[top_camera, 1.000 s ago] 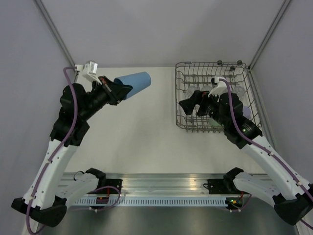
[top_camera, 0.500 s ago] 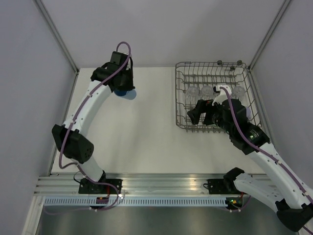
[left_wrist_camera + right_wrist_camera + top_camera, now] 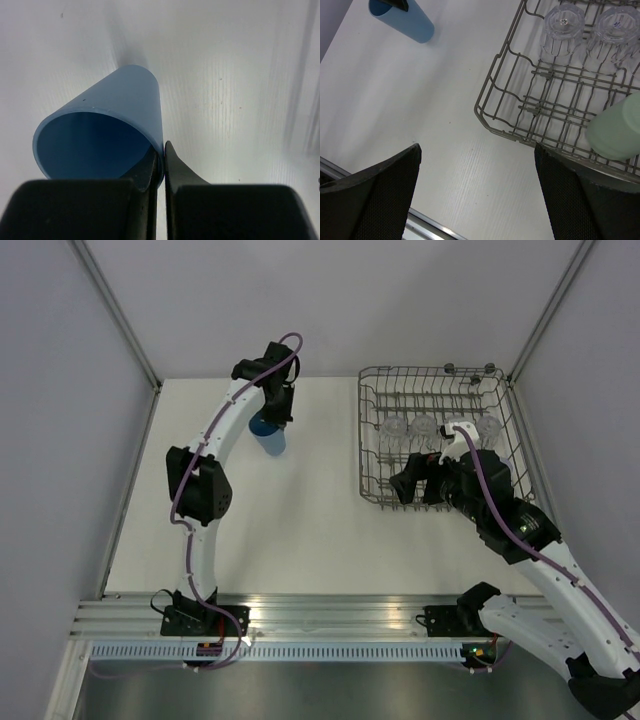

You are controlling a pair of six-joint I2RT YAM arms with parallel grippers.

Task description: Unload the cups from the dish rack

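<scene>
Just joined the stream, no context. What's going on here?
Left tool is shut on the blue cup at its rim, holding it at the table left of the rack; touchdown unclear. Right tool is open above the rack's near-left corner, holding nothing. Clear glasses and a green cup sit in the rack.

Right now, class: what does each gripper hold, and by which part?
The left gripper pinches the blue cup by its rim, one finger inside, one outside. The right gripper is open and holds nothing.

Two tumblers (image 3: pixel 617 127), four glasses (image 3: pixel 423 426), one rack (image 3: pixel 378 476)
</scene>
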